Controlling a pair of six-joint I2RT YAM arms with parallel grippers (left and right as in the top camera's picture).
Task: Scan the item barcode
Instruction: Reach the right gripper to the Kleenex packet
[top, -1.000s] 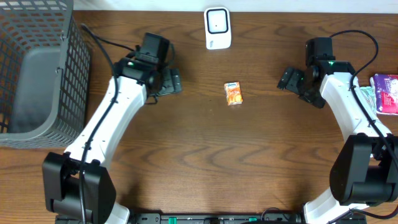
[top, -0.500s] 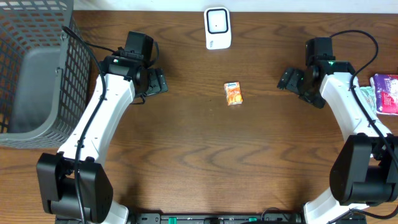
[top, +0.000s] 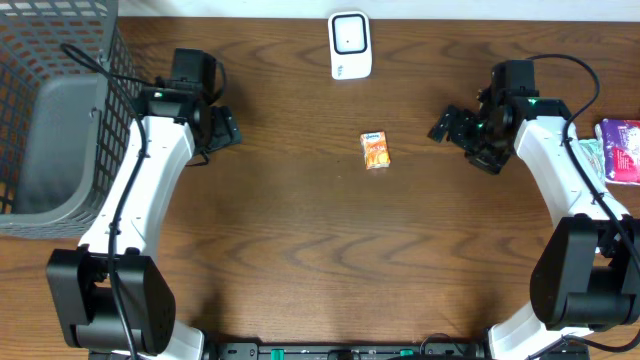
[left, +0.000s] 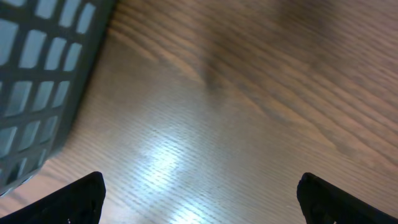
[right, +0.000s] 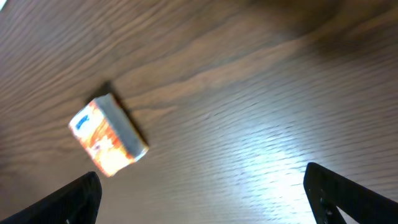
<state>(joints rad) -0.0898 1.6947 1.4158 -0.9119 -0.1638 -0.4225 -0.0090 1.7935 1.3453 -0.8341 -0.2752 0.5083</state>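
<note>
Left gripper (top: 222, 130): I am holding its jaws spread wide beside the wire basket (top: 60, 110) | right gripper (top: 452, 128): I am keeping its jaws spread, right of the orange box (top: 375, 150) | box: I am seeing it lying mid-table (top: 320, 250), near the white scanner (top: 350, 45), apart from both grippers.

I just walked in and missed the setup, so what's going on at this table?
Two robot arms face a small orange box lying alone on the wooden table, short of the white scanner at the far edge. Neither arm holds anything. The right claw is open and points toward the box without touching it. The left claw is open beside the wire basket, away from the box.
</note>
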